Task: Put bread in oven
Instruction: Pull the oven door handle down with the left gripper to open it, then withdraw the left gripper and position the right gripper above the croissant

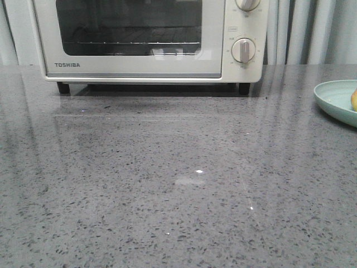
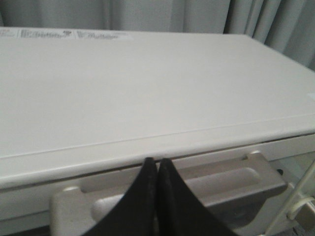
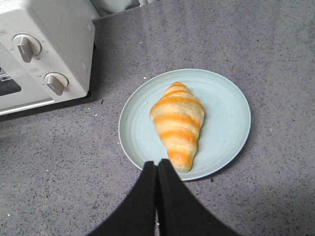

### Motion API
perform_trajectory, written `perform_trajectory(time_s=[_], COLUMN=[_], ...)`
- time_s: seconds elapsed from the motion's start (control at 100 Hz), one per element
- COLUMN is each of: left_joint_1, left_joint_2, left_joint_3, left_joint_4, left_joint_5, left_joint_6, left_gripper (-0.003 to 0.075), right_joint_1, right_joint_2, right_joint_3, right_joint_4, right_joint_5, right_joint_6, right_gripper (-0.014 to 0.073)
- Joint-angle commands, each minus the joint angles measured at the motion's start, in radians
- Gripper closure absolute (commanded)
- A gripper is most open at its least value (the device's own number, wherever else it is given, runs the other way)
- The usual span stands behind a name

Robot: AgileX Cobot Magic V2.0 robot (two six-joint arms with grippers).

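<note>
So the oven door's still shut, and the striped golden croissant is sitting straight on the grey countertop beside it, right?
Not quite. The cream-white toaster oven has its glass door shut, but the striped golden croissant lies on a round pale-green plate, not straight on the grey speckled countertop. The right wrist view shows it.

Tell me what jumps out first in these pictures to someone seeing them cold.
The striped golden bread draws the eye first, lying on a pale blue-green plate on the grey speckled counter, to the right of the oven. Next is the cream TOSHIBA oven at the back of the counter, door closed, with two round knobs on its right side. The left gripper sits shut by the door handle, and the right gripper hangs shut above the plate.
</note>
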Motion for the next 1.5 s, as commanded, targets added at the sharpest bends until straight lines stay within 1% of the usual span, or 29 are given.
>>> perform_trajectory(time_s=[0.0,0.09,0.26,0.32,0.41,0.51,0.71,0.79,0.93,1.02,1.1,1.2,1.39,1.49], left_joint_1=[0.014,0.025,0.025,0.025,0.025,0.025,0.007,-0.022,-0.092,-0.144,-0.189,-0.229,-0.228,-0.203], left_joint_2=[-0.020,-0.014,-0.013,-0.013,-0.013,-0.013,-0.069,-0.137,-0.300,-0.428,-0.546,-0.689,-0.938,-1.028], left_joint_3=[-0.028,-0.026,-0.026,-0.013,0.030,0.126,0.389,0.490,0.606,0.636,0.636,0.630,0.630,0.616], left_joint_4=[0.004,0.004,0.004,0.004,0.004,-0.003,-0.100,-0.120,-0.163,-0.173,-0.173,-0.173,-0.143,-0.108], left_joint_5=[-0.010,0.034,0.166,0.181,0.174,0.149,-0.019,-0.044,-0.046,-0.012,0.061,0.098,0.103,0.158], left_joint_6=[0.002,0.002,0.002,0.002,0.002,0.002,0.002,0.002,0.002,0.002,0.002,0.002,0.002,0.002], left_gripper=[0.0741,0.0741,0.0741,0.0741,0.0741,0.0741,0.0741,0.0741,0.0741,0.0741,0.0742,0.0742,0.0742,0.0742], right_joint_1=[-0.002,-0.002,-0.002,-0.002,-0.002,-0.002,-0.002,-0.002,-0.002,-0.002,-0.002,-0.002,-0.002,-0.002], right_joint_2=[0.014,0.014,0.014,0.014,0.014,0.014,0.014,0.014,0.014,0.014,0.014,0.016,0.018,0.018], right_joint_3=[-0.033,-0.033,-0.033,-0.033,-0.033,-0.033,-0.033,-0.033,-0.033,-0.033,-0.033,-0.033,-0.033,-0.033], right_joint_4=[-0.002,-0.002,-0.002,-0.002,-0.002,-0.002,-0.002,-0.002,-0.002,-0.002,-0.002,-0.002,-0.002,-0.002], right_joint_5=[-0.074,-0.074,-0.074,-0.074,-0.074,-0.074,-0.074,-0.072,-0.071,-0.068,-0.058,-0.055,-0.053,-0.051], right_joint_6=[-0.013,-0.013,-0.013,-0.013,-0.013,-0.013,-0.013,-0.013,-0.013,-0.013,-0.013,-0.013,-0.013,-0.013], right_gripper=[0.0661,0.0661,0.0661,0.0661,0.0661,0.0661,0.0661,0.0661,0.0661,0.0661,0.0661,0.0661,0.0661,0.0661])
